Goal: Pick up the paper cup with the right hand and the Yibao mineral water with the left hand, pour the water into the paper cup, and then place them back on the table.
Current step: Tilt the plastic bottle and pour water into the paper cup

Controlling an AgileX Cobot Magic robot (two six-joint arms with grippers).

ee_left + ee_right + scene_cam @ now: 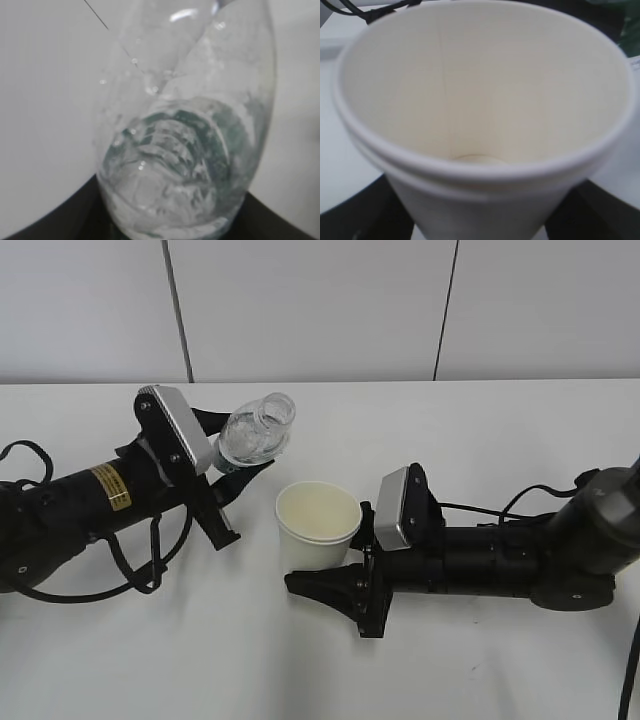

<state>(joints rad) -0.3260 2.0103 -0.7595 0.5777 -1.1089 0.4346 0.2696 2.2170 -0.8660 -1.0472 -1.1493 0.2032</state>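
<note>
Exterior view: the left claw [232, 468] grips the Yibao mineral water [256, 430], tilted above the desk [500, 440]; the right claw [345, 575] clasps the paper cup [317, 525]. The cup looks light and crushable, so a gentle mid-wall hold suits; the ribbed bottle looks stiffer.

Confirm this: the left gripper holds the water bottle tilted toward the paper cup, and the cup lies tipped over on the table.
Not quite. The paper cup stands upright, mouth up, in the right gripper, as the exterior view shows. The left gripper does hold the water bottle tilted toward it.
</note>
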